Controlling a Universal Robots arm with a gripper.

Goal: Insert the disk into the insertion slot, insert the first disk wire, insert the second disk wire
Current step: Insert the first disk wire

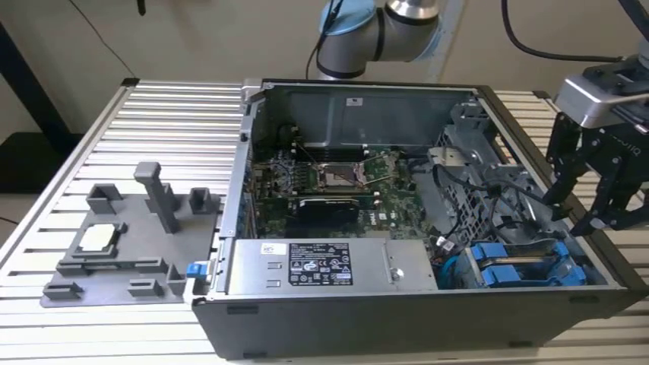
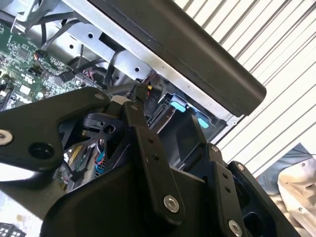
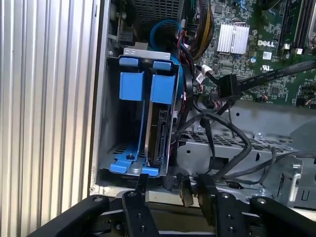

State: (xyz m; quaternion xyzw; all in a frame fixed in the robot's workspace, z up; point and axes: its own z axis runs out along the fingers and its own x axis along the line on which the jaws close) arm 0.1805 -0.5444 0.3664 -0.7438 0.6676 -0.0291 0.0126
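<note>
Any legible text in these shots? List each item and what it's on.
Power-supply sticker: print too small to read.
Small white sticker: too small to read.
Motherboard: white silkscreen marks, mostly too small to read; one maker's logo, left unquoted.

Bright, even light; soft shadows
</note>
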